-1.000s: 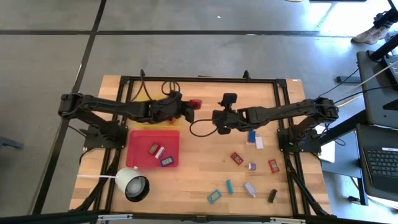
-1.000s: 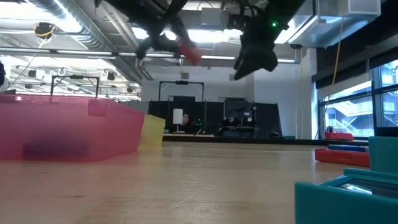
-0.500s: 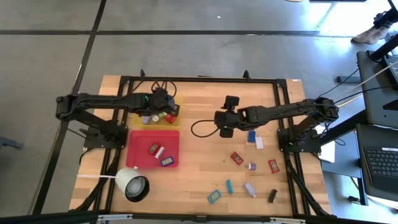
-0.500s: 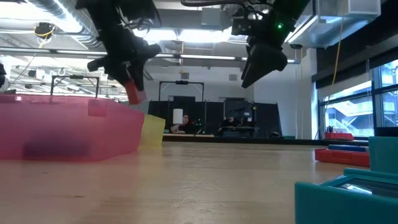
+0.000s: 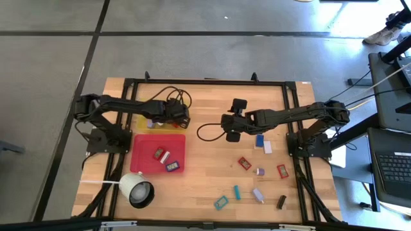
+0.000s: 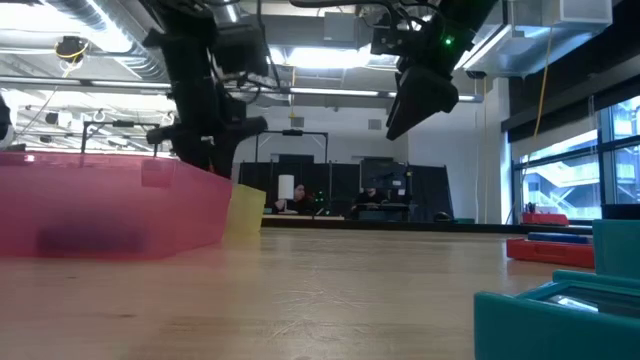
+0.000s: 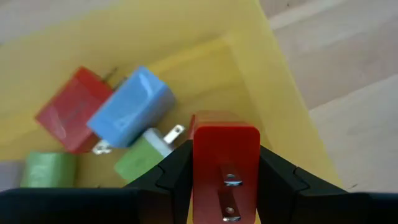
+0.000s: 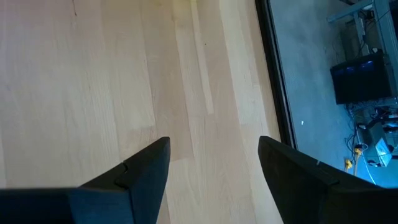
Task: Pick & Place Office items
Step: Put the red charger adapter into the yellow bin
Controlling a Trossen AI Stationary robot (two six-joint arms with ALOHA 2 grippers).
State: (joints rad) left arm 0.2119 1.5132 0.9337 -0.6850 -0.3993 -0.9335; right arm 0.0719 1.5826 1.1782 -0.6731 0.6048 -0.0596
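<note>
The wooden worktop (image 5: 205, 154) is sitting on a grey floor with dark seams. The left pincer (image 7: 225, 180) is hanging over the yellow tray (image 7: 273, 99) at about 10 o'clock, gripping a red plug block (image 7: 225, 163); a red, a blue and some green blocks are lying in the tray below it. The right pincer (image 8: 214, 165) is hovering near the middle, partly open and empty. More office items (image 5: 253, 173) are lying scattered around 5 o'clock, and three in the red tray (image 5: 142, 160).
</note>
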